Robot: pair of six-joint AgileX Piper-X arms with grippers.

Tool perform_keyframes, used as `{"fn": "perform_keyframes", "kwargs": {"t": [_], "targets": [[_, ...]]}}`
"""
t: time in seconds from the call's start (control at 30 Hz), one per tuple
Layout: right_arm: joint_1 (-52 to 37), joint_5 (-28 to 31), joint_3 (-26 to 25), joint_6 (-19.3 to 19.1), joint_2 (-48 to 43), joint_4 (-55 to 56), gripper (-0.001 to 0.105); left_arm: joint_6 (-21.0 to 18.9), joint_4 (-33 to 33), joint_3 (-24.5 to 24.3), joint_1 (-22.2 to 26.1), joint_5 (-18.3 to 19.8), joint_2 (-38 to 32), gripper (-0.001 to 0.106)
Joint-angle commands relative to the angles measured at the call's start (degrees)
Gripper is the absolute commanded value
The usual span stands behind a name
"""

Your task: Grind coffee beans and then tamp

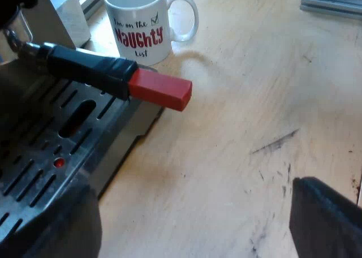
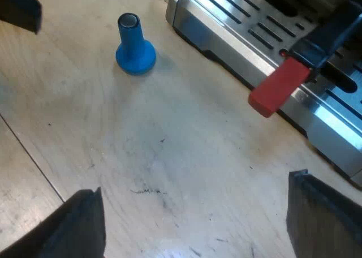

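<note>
Fingers spread wide on both arms, and nothing is held. The left fingers (image 1: 328,224) hang open above bare wood just off the machine's tray, and the right fingers (image 2: 325,218) are parted the same way over an empty patch of wood.

And what a lot of wood: the pale, scuffed desk (image 1: 254,111) carries everything. On it sits the espresso machine (image 1: 39,156), showing its slotted steel drip tray. Out over that tray juts the holder's dark handle (image 1: 90,68). Its metal head is up at the machine's front, though I cannot tell whether it is locked in. The red end (image 1: 161,91) pokes past the tray's edge and hangs over the desk, touching nothing, well clear of both pairs of fingers.

Next, the mug (image 1: 141,26): white with red and black lettering, upright on the desk, close beside the machine, its ear turned away from it.

Over by the right arm, the blue tamper (image 2: 134,46) stands on its broad base on the desk, knob end up, apart from the tray.

Smallest of all, a little red dot (image 1: 58,163) sits among the tray's slots.
</note>
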Motion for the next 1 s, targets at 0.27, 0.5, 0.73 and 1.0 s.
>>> {"fn": "perform_keyframes", "kwargs": {"t": [0.27,0.5,0.73,1.0], "targets": [[3.85,10.46,6.72,9.84,1.95,-11.7,0.069,-0.87,-3.29,4.77,-0.2,0.84,0.01,0.071],[4.41,12.79,13.24,10.36,1.95,-22.3,0.069,-3.2,-10.6,7.65,-0.2,2.77,0.01,0.071],[4.41,17.4,19.26,10.36,1.95,-31.6,0.069,-3.2,-10.65,8.51,-0.2,2.77,0.01,0.071],[4.41,19.45,21.44,10.36,8.1,-38.01,0.046,-3.2,-10.55,8.51,-0.2,3.11,0.01,0.071]]}}
